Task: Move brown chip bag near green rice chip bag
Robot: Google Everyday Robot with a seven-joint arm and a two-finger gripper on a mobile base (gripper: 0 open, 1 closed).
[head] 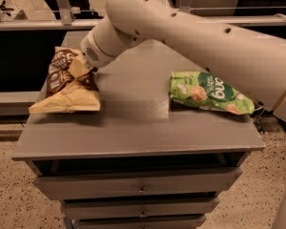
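Observation:
The brown chip bag [62,90] is at the left edge of the grey table top [133,123]. Its lower end rests on the surface and its top is raised. My gripper [79,67] is at the bag's upper right part, shut on it, at the end of my large pale arm [190,27], which reaches in from the right. The green rice chip bag [208,92] lies flat at the right side of the table, well apart from the brown bag.
The table is a grey cabinet with drawers [140,187] below its front edge. A metal rail and a dark shelf [19,23] run behind it. A speckled floor [9,194] lies around it. Bare table surface lies between the two bags.

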